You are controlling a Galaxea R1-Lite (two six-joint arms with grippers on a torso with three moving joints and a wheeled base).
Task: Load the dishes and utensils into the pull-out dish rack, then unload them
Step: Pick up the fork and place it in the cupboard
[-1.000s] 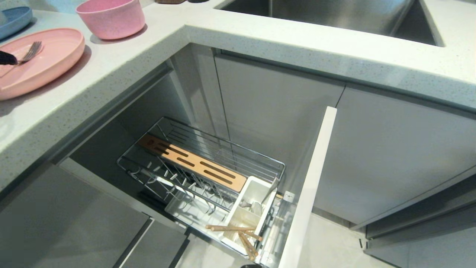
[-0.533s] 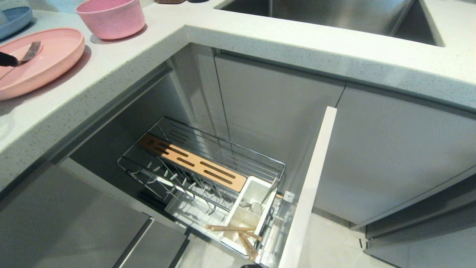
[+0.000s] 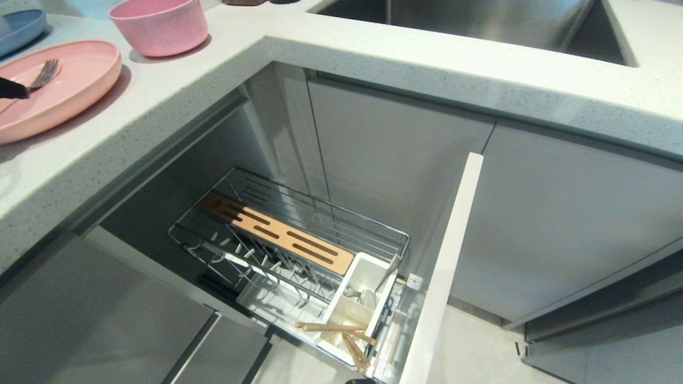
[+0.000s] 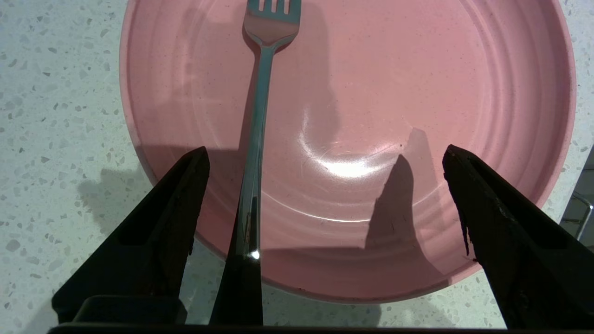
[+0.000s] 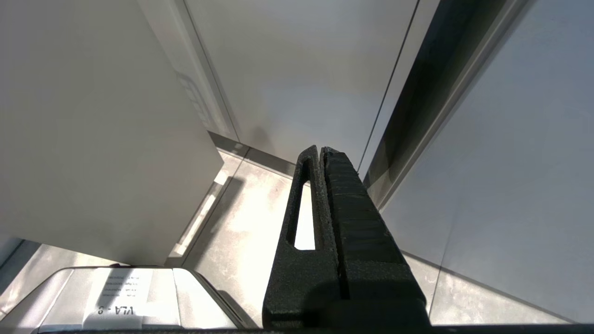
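A home kitchen: a speckled white bench [image 3: 373, 58] wraps a corner around a steel sink [image 3: 480, 24], grey cabinets [image 3: 560, 224] stand beneath, and a wire dish rack [image 3: 299, 240] sits pulled out low. A pink plate [image 3: 69, 85] and bowl [image 3: 160, 26] rest on top.

I counted one pink plate [image 3: 64, 80] and one pink bowl [image 3: 160, 25] on the bench [image 3: 373, 48], plus one blue plate [image 3: 21, 26] at the edge. One fork [image 4: 260, 116] lay on the pink plate. About four chopsticks [image 3: 333, 328] sat in the single white caddy [image 3: 368, 272]. One wire rack [image 3: 320, 224], one slotted wooden board [image 3: 277, 233].
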